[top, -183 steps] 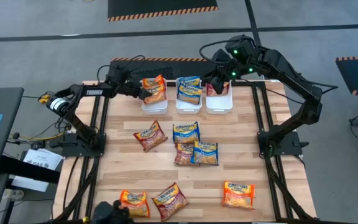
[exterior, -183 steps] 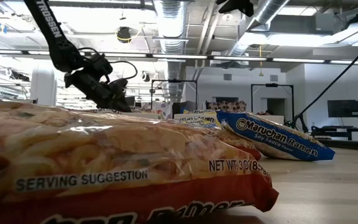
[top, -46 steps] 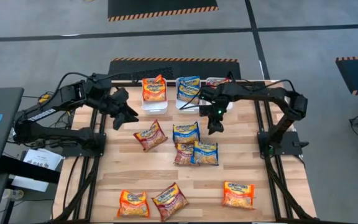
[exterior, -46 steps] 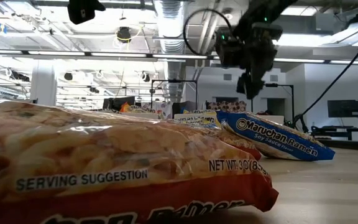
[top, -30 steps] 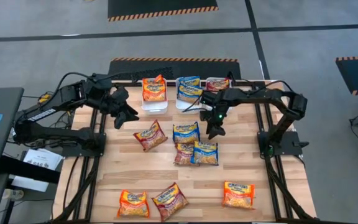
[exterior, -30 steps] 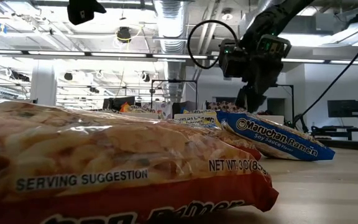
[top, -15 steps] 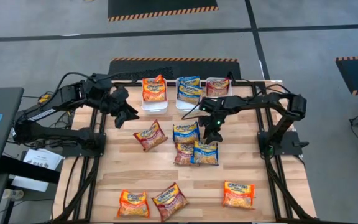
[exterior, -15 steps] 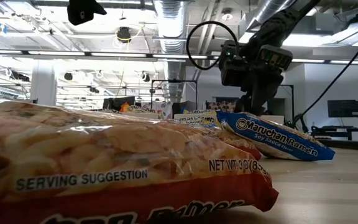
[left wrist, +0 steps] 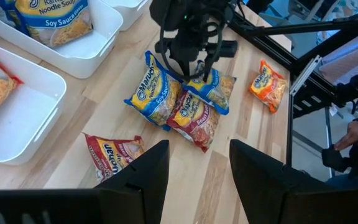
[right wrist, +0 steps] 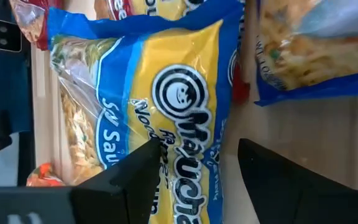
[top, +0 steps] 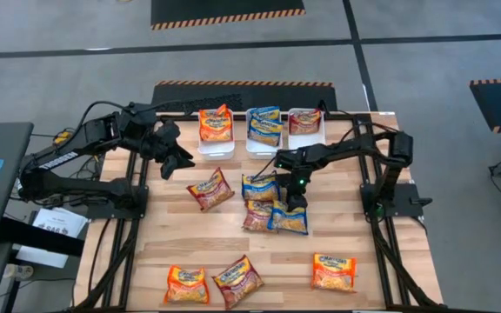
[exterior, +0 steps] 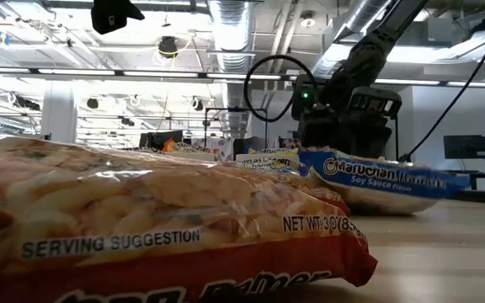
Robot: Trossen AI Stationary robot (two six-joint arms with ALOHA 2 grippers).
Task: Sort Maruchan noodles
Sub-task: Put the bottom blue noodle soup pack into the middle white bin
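Note:
Several Maruchan noodles packets lie on the wooden table. Two blue ones (top: 259,185) (top: 289,219) and a dark red one (top: 257,214) overlap in the middle. My right gripper (top: 296,202) is open and low over the nearer blue packet (right wrist: 185,106), also seen in the left wrist view (left wrist: 211,92). My left gripper (top: 179,161) hangs open and empty high above the table's far left (left wrist: 199,149). Three white bins at the far edge hold orange (top: 217,126), blue (top: 265,126) and dark red (top: 305,122) packets. My right gripper comes slanting down from the far side at one edge of the nearer blue packet (right wrist: 219,155). One finger (right wrist: 129,180) stands over the packet's face, the other (right wrist: 278,180) over bare wood beside it. The packet lies partly on the dark red one. The fingertips hide the place of touch.
Another dark red packet (top: 210,189) lies left of the cluster. Near the front edge lie two orange packets (top: 187,284) (top: 333,271) and a dark red one (top: 237,280). Bare wood lies between the cluster and the front row. A person's hand (left wrist: 353,134) shows beyond the table.
My right gripper has come down and toward the table's near edge, from beside the bins onto the nearer blue packet, staying open. In the low view that packet lay slanted down to the right and now lies level.

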